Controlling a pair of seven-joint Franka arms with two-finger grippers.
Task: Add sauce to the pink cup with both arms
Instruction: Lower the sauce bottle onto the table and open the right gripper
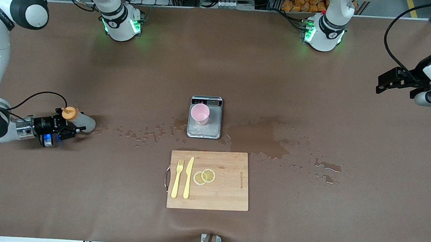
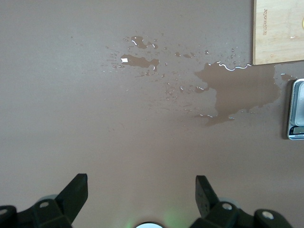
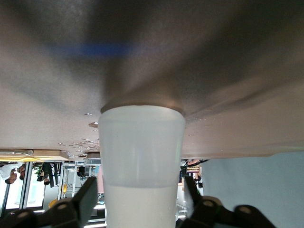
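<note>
The sauce bottle (image 1: 81, 120), whitish with an orange cap, stands on the table at the right arm's end. My right gripper (image 1: 76, 124) reaches in level with it, its fingers (image 3: 89, 192) on either side of the bottle (image 3: 141, 156) with small gaps, open. The pink cup (image 1: 200, 113) sits upright on a grey scale (image 1: 204, 130) at the table's middle. My left gripper (image 1: 381, 83) hangs open and empty over the left arm's end of the table, and the arm waits there. In the left wrist view that gripper (image 2: 142, 183) looks down on bare table.
A wooden cutting board (image 1: 226, 189) lies nearer the front camera than the scale, carrying a yellow fork (image 1: 177, 178), a yellow knife (image 1: 188, 177) and lemon slices (image 1: 204, 176). Water puddles (image 1: 259, 138) and drops spread on the mat beside the scale (image 2: 297, 109).
</note>
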